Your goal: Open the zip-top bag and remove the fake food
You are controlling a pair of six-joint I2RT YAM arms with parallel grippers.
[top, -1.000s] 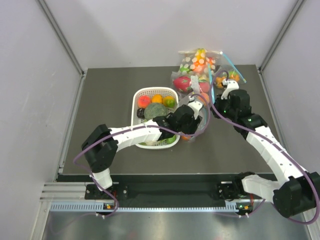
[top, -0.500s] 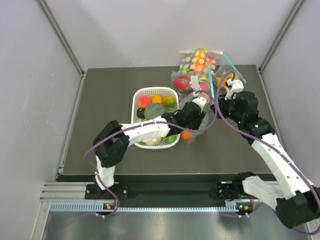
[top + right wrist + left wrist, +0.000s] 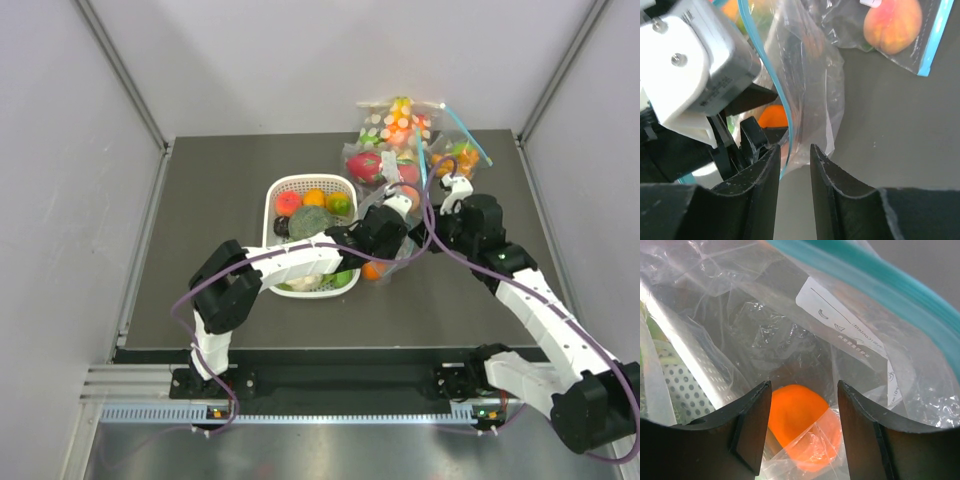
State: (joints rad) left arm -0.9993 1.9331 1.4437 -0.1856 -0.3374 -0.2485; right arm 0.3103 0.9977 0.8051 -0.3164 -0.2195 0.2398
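"Clear film, overhead view first: where was the zip-top bag (image 3: 402, 252)?" the inspector asked.

"Centre-right of the frame, just right of the white basket (image 3: 300, 185). The orange fruit (image 3: 372, 270) lay inside it at its lower edge. The left gripper (image 3: 390, 238) was in the bag's mouth. The right gripper (image 3: 445, 195) had sat higher a second before and had shifted slightly down-frame."

"Left wrist view?"

"The jaws stood well apart inside the bag. The orange fruit (image 3: 800, 417) sat at lower centre, framed between the fingers (image 3: 752, 435) and partly under a fold of film. Contact could not be confirmed. The light-blue zip strip (image 3: 880, 285) crossed the upper right."

"Right wrist view?"

"The jaws had just widened to a narrow gap. Bare table (image 3: 900, 150) showed through it and nothing was clamped. The zip strip curved down the centre of the frame and ended beside the left-hand finger."

"Significance?"

"As a judgement, the right arm had let go of the bag's lip, so only the left gripper was keeping the mouth open. The bag counted as opened, but removal was not yet done. The next move would be for the right gripper to close on the bag's edge. The risk was dragging the unanchored bag."
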